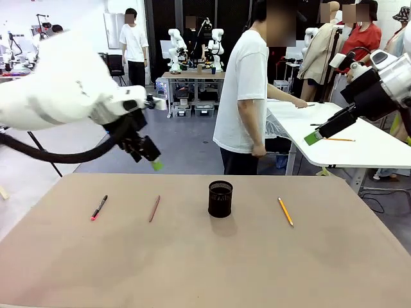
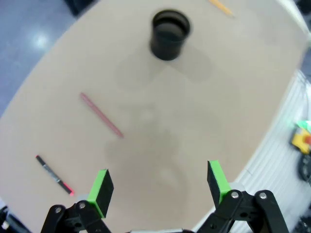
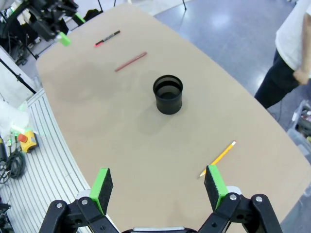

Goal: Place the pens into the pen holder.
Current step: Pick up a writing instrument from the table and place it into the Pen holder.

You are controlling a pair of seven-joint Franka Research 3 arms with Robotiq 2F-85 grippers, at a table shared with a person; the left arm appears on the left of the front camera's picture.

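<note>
1. While both arms hang above the table, the pen holder stands upright near its middle. It looks empty from the right wrist view. I judge the task to be at its opening step, the approach to a first pen.
2. Left end effector: fingers spread wide, nothing between them, over the table's left part. Right end effector: likewise spread and empty, high on the right.
3. Pens, all lying flat on the table:
   - black marker, far left
   - reddish-brown pen, between the marker and the holder
   - orange-yellow pencil, right of the holder and well apart from it
4. Next move, in my judgement: lower the left arm over the reddish-brown pen, roll the wrist so the fingers straddle the shaft crosswise, and close low against the table. The shaft is thin and could roll or slip.
</note>
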